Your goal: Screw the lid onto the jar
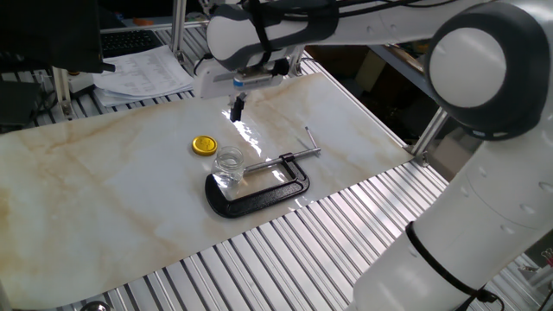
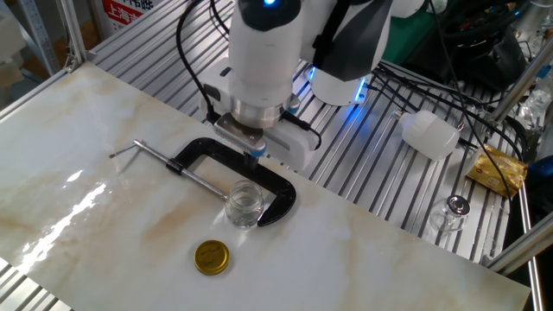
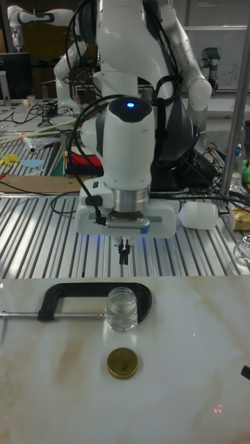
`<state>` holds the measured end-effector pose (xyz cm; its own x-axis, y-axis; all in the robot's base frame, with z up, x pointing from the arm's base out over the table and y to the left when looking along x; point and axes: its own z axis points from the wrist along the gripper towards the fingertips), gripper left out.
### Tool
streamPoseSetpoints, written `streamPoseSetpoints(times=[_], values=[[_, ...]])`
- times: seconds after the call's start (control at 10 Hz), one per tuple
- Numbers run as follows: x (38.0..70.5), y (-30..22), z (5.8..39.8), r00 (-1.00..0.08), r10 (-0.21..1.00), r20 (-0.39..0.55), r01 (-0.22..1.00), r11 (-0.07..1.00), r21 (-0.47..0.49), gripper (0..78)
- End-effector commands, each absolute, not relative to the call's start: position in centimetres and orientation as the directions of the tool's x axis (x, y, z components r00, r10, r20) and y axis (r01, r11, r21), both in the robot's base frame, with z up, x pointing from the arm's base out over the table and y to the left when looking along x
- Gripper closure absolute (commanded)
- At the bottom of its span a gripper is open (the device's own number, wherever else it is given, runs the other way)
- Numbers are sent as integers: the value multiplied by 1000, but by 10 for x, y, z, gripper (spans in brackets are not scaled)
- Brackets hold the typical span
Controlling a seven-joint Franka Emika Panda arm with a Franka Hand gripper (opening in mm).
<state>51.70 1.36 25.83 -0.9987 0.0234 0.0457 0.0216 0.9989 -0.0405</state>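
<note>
**Lid and jar side by side, gripper above and empty**

Nearest the tall fixed camera, the yellow lid [image 3: 123,363] lies flat on the marble-patterned table [image 3: 187,388], by itself, with bare surface all round it. Just behind it stands the clear glass jar [image 3: 121,309], upright and open at the mouth; lid and jar are near each other but not touching. The jar sits within the mouth of a black C-clamp [image 3: 83,297] that lies flat on the table, its silver screw [image 3: 17,315] running off to the side.

The gripper [image 3: 124,254] hangs in the air high above the table, roughly over the jar and clamp and well clear of the lid. Its two dark fingers point straight down and sit close together, with nothing between them; they look shut. Above the fingers is the white wrist with a blue light lit on it.

From the other fixed view the same order holds: lid [image 2: 212,257] nearest, jar [image 2: 244,204] beside the clamp's frame [image 2: 275,185], and the gripper [image 2: 253,154] high above the jar and clamp. A white plastic bottle [image 2: 429,134] lies on the slatted metal bench behind the table.
</note>
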Motion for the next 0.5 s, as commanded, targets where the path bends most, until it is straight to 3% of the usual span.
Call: streamPoseSetpoints(times=[0.1, 0.5], values=[[521, 14, 260, -999, 17, 38, 16, 999, -37, 776], [570, 22, 250, -999, 17, 42, 15, 999, -39, 776]])
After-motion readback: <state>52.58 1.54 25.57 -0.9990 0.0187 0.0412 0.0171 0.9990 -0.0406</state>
